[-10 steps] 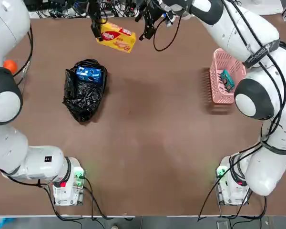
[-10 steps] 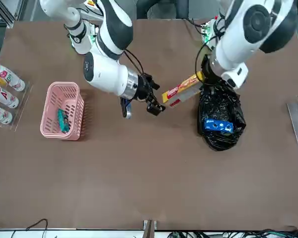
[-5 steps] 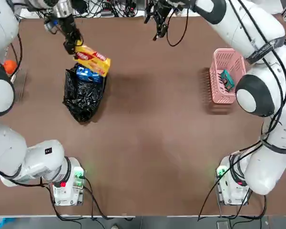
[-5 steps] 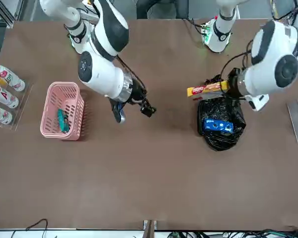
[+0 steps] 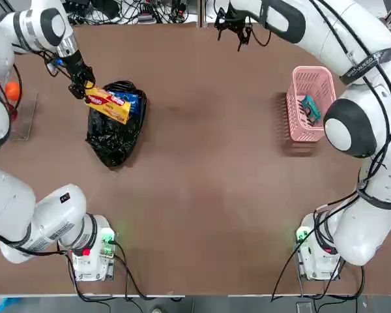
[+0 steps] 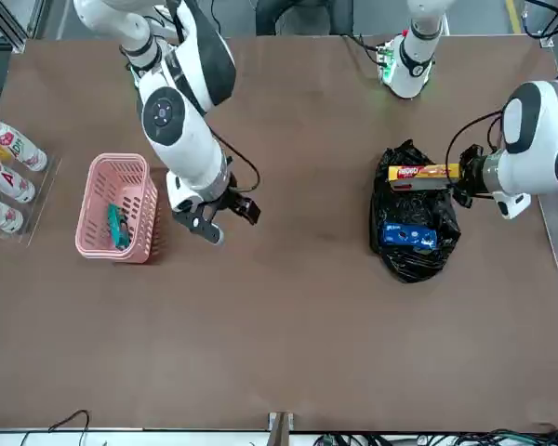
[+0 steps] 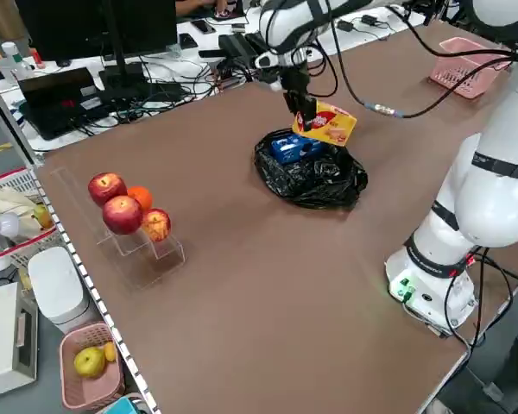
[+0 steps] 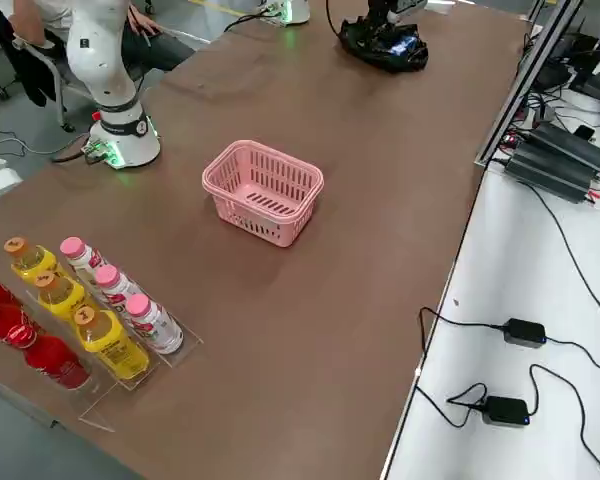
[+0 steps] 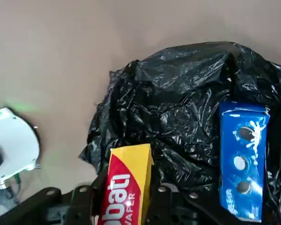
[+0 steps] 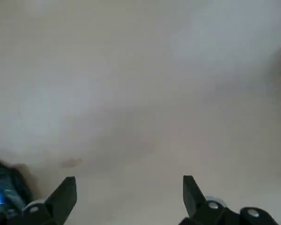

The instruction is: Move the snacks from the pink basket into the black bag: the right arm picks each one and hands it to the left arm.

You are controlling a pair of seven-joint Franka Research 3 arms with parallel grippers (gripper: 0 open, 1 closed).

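My left gripper (image 5: 82, 89) is shut on one end of the yellow packet with red print (image 5: 108, 105), holding it tilted just above the black bag (image 5: 113, 138). A blue packet (image 6: 405, 233) lies in the bag's open top, also seen as the blue packet (image 9: 242, 159) in the left wrist view. My right gripper (image 6: 224, 222) hangs open and empty over bare table between bag and pink basket (image 6: 141, 221), near the far edge. A teal packet (image 5: 309, 109) lies inside the pink basket (image 5: 293, 112).
White and yellow bottles (image 8: 90, 310) stand in a clear rack beyond the basket on the robot's right. Apples and an orange (image 7: 125, 211) sit on a clear stand at the robot's left. Cables run along the table's far edge.
The left gripper has carried the yellow packet from the far middle of the table down over the black bag. The right gripper, open, has drawn back toward the basket side.
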